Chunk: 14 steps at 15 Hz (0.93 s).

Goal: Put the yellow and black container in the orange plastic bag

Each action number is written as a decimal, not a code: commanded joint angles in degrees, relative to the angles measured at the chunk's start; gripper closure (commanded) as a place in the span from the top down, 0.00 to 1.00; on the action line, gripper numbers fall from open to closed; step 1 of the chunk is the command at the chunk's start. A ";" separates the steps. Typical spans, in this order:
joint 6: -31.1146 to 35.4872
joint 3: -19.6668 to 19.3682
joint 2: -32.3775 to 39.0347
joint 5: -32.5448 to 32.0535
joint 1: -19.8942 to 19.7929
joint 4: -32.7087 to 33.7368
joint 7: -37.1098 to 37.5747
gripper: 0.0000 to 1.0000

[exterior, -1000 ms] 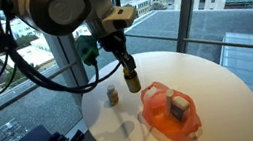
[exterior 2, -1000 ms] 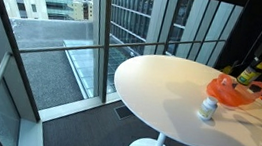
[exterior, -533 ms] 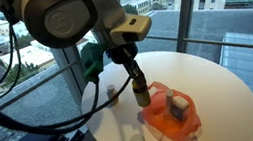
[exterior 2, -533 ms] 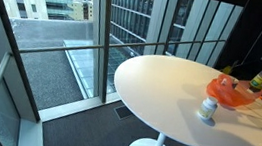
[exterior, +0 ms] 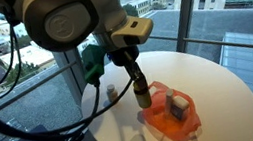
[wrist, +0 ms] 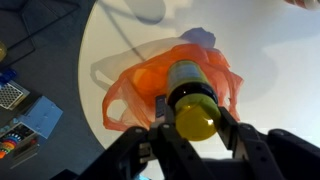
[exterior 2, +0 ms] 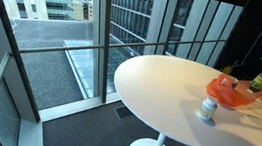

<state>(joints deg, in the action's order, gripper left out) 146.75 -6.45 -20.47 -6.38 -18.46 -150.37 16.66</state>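
- While the gripper point(wrist: 196, 122) covers part of the container point(wrist: 190, 82), its fingers point(wrist: 160, 112) pinch it just above the bag point(wrist: 135, 85).
- Its long axis is tilted, yellow cap toward the wrist camera.
- The exterior views show a jar point(exterior: 112, 92) on the table point(exterior: 209, 78) beside the bag; the wrist view alone shows the fingers' grip clearly.

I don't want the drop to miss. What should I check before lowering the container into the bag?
1. Gripper shut on yellow and black container: ok.
2. Container above orange plastic bag in the wrist view: ok.
3. Bag mouth open beneath it: ok.
4. Gray object in the bag leaves room: cannot tell.
5. Small jar stands apart from the bag: ok.
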 commanded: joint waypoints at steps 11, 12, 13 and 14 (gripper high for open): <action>-0.23 -0.63 10.61 -1.09 -0.17 8.62 2.94 0.19; -0.05 -0.94 11.84 -1.07 0.00 9.46 2.91 0.19; -0.08 -1.26 13.22 -0.94 0.25 10.42 2.72 0.19; 0.21 -1.54 14.54 -0.90 0.49 11.19 2.66 0.19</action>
<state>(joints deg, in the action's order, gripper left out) 146.79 -6.98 -10.31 -6.39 -18.56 -143.05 17.97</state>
